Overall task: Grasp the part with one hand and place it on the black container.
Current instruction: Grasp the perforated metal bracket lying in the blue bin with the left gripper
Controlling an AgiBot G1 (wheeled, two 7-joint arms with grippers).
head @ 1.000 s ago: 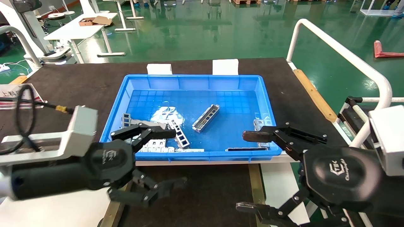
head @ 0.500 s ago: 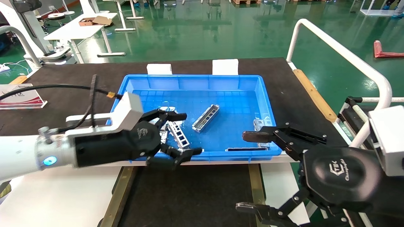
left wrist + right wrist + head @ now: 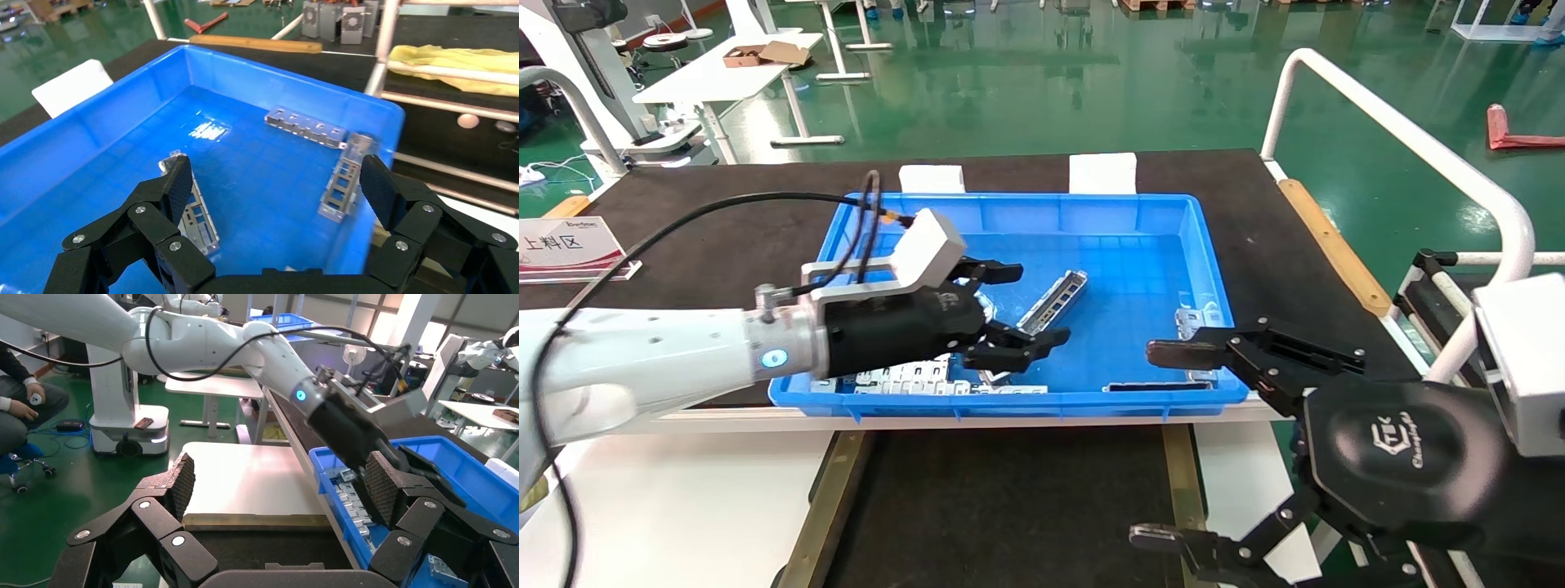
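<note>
Part [image 3: 1054, 304], the silver-grey channel with cutouts, lies diagonally on the floor of the blue bin [image 3: 1205, 245] near the frame's centre, lying free and apart from the pale slotted strips [image 3: 911, 377] heaped at the bin's lower left. I judge that isolation makes it the easy pick. The left gripper [image 3: 1019, 309] hovers just beside its lower end, jaws spread wide to straddle it. The right gripper [image 3: 1164, 441] waits at lower right, jaws also wide, holding nothing. Below the bin sits the black container [image 3: 1009, 506] with brass-yellow rails, in front of a dark-matted desk [image 3: 723, 212]; green workshop floor [image 3: 1091, 82] fills the upper frame.
</note>
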